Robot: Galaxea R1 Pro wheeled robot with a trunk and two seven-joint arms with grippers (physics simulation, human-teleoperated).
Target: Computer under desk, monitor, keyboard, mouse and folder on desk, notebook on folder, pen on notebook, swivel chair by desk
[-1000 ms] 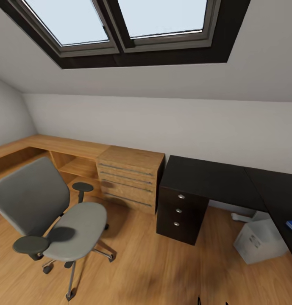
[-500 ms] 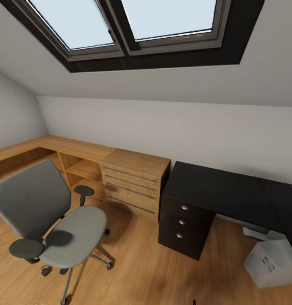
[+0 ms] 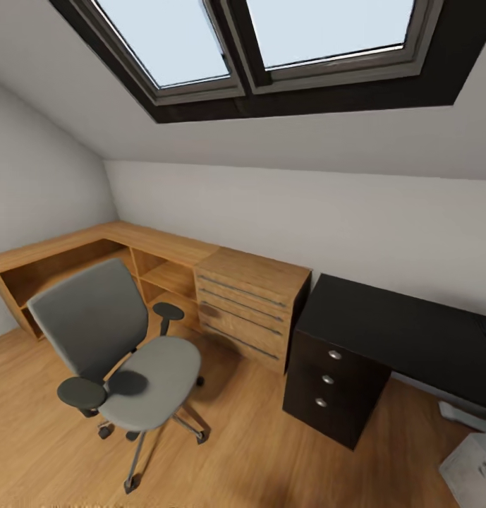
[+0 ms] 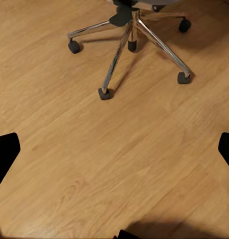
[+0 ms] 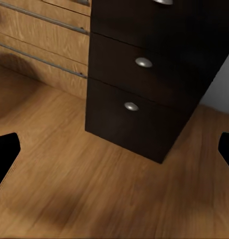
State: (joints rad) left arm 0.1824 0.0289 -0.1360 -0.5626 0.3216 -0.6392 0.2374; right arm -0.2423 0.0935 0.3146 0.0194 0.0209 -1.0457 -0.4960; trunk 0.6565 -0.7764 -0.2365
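Note:
The swivel chair (image 3: 154,381) stands on the wooden floor left of the middle, its grey back (image 3: 91,317) turned to the left and its seat bare. Its chrome wheeled base (image 4: 129,35) lies ahead of my left gripper (image 4: 114,154), which is open above bare floor. The black desk (image 3: 405,331) runs off to the right, and its drawers (image 3: 331,381) have round silver knobs. My right gripper (image 5: 114,154) is open and faces those drawers (image 5: 144,74) low down. A corner of the white computer (image 3: 475,469) peeks in under the desk. Monitor, keyboard, mouse, folder, notebook and pen are out of view.
A light wooden drawer cabinet (image 3: 253,303) stands against the desk's left end, joined to a low wooden shelf unit (image 3: 73,257) along the left wall. The cabinet front (image 5: 39,30) lies left of the black drawers. Skylights (image 3: 271,42) sit in the sloped ceiling. Floor lies between chair and desk.
The whole view has swung to the left, so chair, cabinet and desk sit further right in the picture. The blue folder at the right edge has left the frame.

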